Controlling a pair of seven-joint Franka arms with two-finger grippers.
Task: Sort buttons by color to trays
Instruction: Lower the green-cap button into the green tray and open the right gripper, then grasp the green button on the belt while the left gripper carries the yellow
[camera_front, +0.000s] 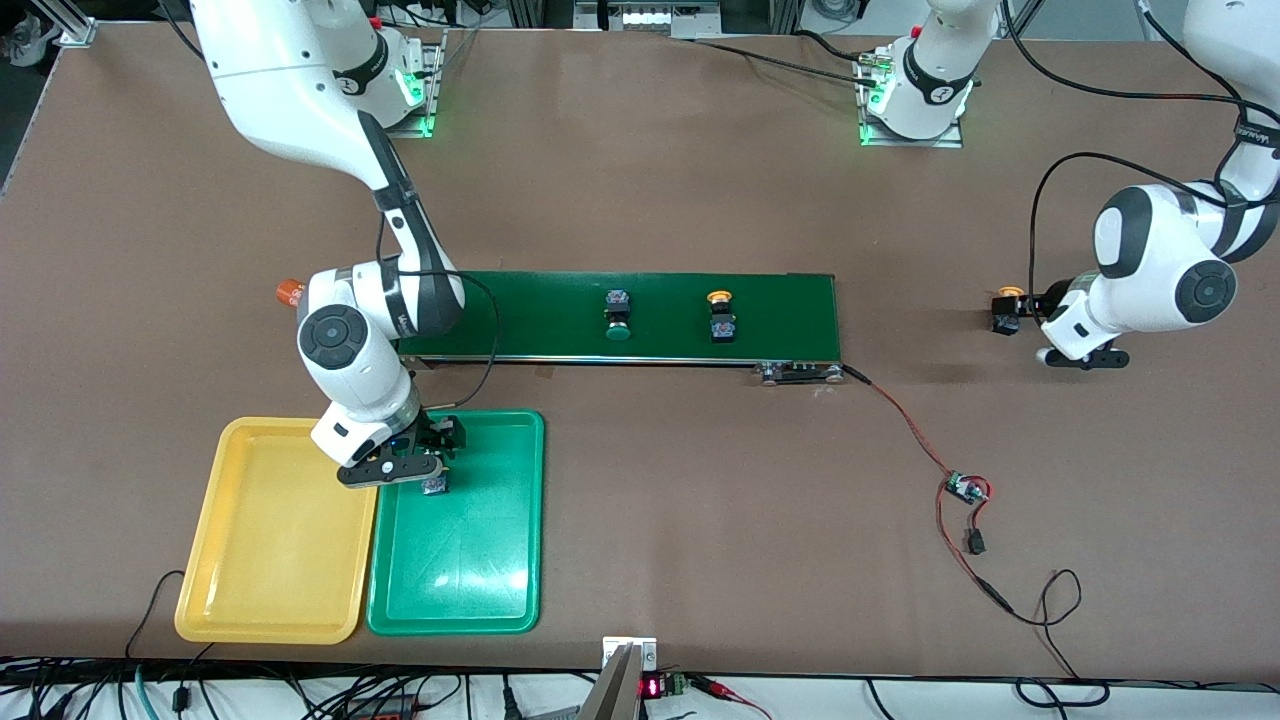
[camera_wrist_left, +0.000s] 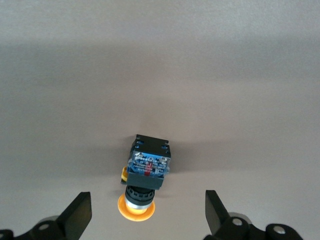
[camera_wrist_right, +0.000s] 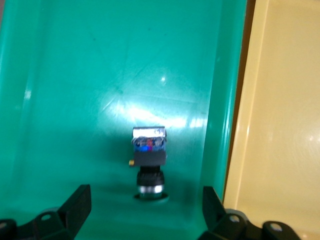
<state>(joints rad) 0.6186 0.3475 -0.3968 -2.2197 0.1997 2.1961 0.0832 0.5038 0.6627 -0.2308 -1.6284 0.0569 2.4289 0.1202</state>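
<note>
Right gripper (camera_front: 436, 462) is hovering with jaws apart over a green-capped button (camera_wrist_right: 148, 155) lying in the green tray (camera_front: 470, 580), at the tray's 11 o'clock corner, beside the yellow tray (camera_front: 270, 560). Left gripper (camera_wrist_left: 148, 215) is hovering with jaws apart over a yellow-capped button (camera_wrist_left: 145, 172) on the table (camera_front: 650, 200). Two buttons, one green-capped (camera_front: 618, 312) and one yellow-capped (camera_front: 721, 315), are sitting on the conveyor belt (camera_front: 540, 310).

A long dark-green conveyor belt (camera_front: 560, 300) lies across the middle of the brown tabletop (camera_front: 700, 180). An orange cylinder (camera_front: 289, 293) sits at the belt's end toward the right arm. From the belt's other end, red-black wires (camera_front: 905, 418) run to a small circuit board (camera_front: 966, 488), nearer the front camera.
</note>
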